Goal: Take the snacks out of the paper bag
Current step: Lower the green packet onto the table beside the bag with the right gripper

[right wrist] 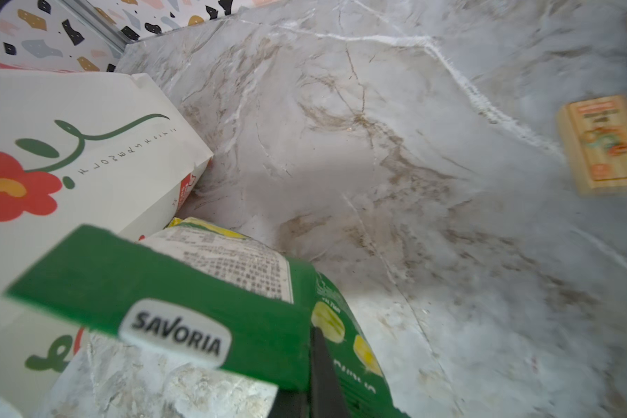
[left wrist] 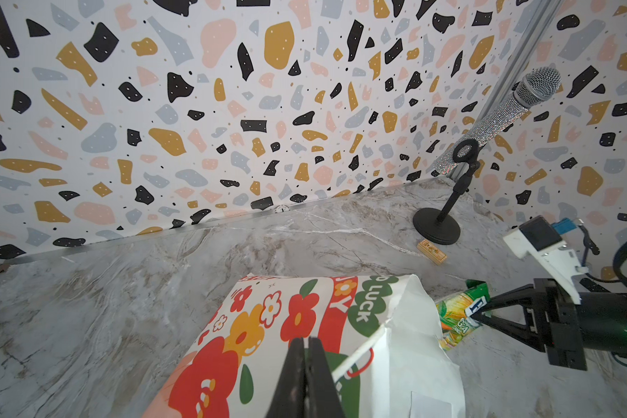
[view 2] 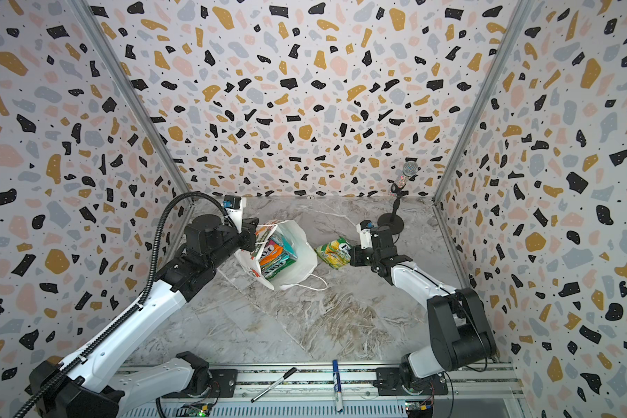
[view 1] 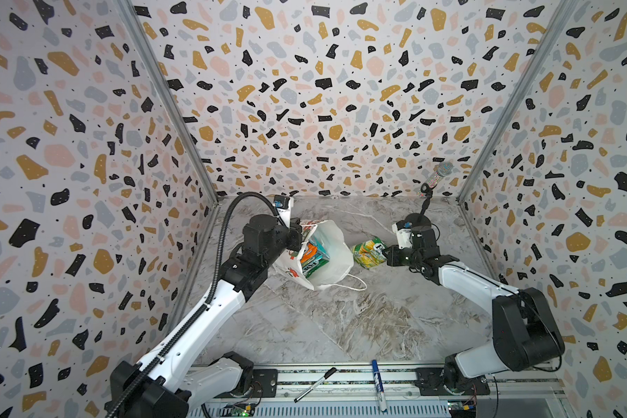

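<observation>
The paper bag (view 1: pixel 335 249) is matt white, the snacks (view 1: pixel 312 257) glossy plastic, the table (view 1: pixel 341 325) smooth and marble-patterned.

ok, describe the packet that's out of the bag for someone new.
Start at the open white flowered paper bag. Beside it, on its right in both top views, the right pincer is shut on a green-yellow packet. It alone is outside the bag; the other packets are inside.
</observation>
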